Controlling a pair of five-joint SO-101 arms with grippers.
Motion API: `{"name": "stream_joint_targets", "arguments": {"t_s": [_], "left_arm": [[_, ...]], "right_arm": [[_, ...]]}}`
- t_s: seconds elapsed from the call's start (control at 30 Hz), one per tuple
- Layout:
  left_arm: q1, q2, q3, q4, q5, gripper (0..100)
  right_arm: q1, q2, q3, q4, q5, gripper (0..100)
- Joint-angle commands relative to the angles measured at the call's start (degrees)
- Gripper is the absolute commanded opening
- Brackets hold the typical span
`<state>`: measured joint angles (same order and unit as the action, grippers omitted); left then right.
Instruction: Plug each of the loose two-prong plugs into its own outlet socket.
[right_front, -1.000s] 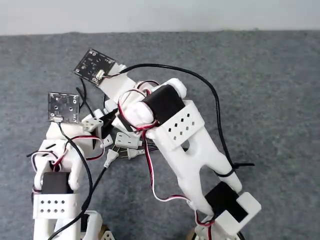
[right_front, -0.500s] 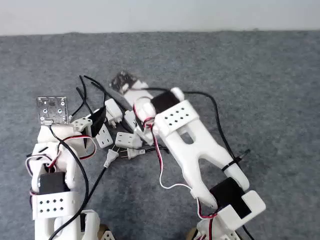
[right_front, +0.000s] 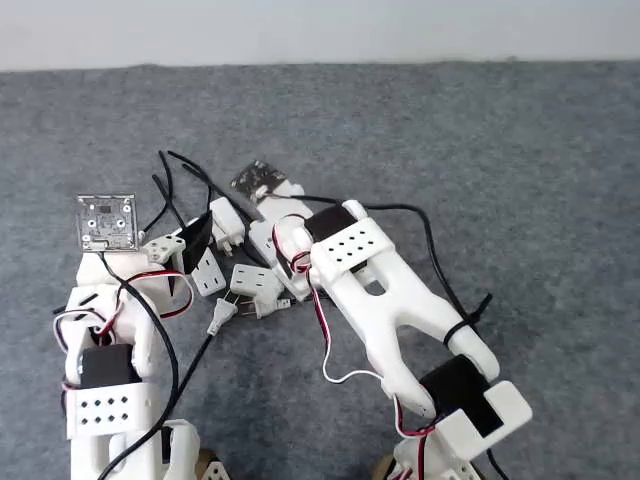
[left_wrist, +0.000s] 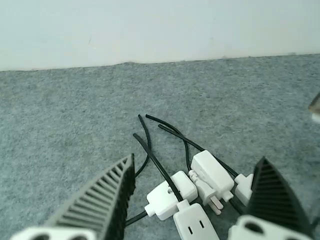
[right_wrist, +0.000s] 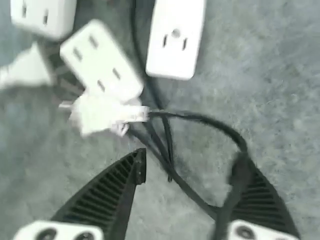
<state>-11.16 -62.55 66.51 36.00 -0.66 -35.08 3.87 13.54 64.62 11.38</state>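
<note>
Two grippers, both spread open, nothing held.

Right gripper (right_wrist: 191, 154): jaws apart, low over the pile, straddling black cords (right_wrist: 167, 135). Just past tips: blurred plug (right_wrist: 100, 117), white, prong direction can't tell. Touching it, angled socket (right_wrist: 100, 60). Beside that, 3-hole socket (right_wrist: 176, 37). Edge socket (right_wrist: 42, 15) further off.

Left gripper (left_wrist: 196, 160): jaws apart, raised off the mat, facing same pile. Betw. its fingers, farther on: bare-prong plug (left_wrist: 212, 172), prongs free, pointing back twd the camera. 2-slot socket (left_wrist: 192, 225) just beside it, nearer.

Pile (right_front: 250, 280): on grey mat (right_front: 520, 180) betw. the 2 arms. Plugs, sockets & cords tangled, touching.

Step (est.): pre-grasp, choosing a plug. No mating begun as far as visible. Right arm looks best placed.

Next move needs (est.): jaws to close on a plug body, not its cord. Prongs left clear & squared to a socket's slots. Other gripper prob. has to pin that socket, since light pieces will likely slide when pushed. Tangled cords may drag neighbours.

Receptacles: sockets only. Contents: each slot facing a camera (angled, 3-hole, edge, 2-slot) holds no prong. Other socket faces hidden, can't tell.
</note>
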Motion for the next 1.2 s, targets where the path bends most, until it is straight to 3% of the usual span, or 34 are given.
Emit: {"name": "stream_joint_targets", "arguments": {"t_s": [0.0,0.13,0.37,0.57,0.77,1.03,1.17], "left_arm": [[-0.2,-0.3,-0.4,-1.8,0.2,36],[-0.2,-0.3,-0.4,-1.8,0.2,36],[-4.2,-0.2,-0.4,-4.4,0.4,36],[-5.5,-0.2,-0.4,-4.7,0.5,36],[-5.5,-0.2,-0.4,-4.7,0.5,36],[-5.5,-0.2,-0.4,-4.7,0.5,36],[-5.5,-0.2,-0.4,-4.7,0.5,36]], "right_arm": [[0.4,-2.5,-0.4,-3.9,-10.5,26.9],[0.3,-2.5,-0.3,-7.9,-22.2,23.3],[-5.5,4.1,0.4,-12.1,-30.6,23.2],[-13.5,8.2,0.4,-9.1,-31.1,23.1],[-14.1,8.3,-0.7,-5.9,-32.8,23.1],[-11.6,8.7,-2.0,-2.3,-49.8,23.1],[-13.1,8.7,-1.8,-0.2,-62.6,23.1]]}}
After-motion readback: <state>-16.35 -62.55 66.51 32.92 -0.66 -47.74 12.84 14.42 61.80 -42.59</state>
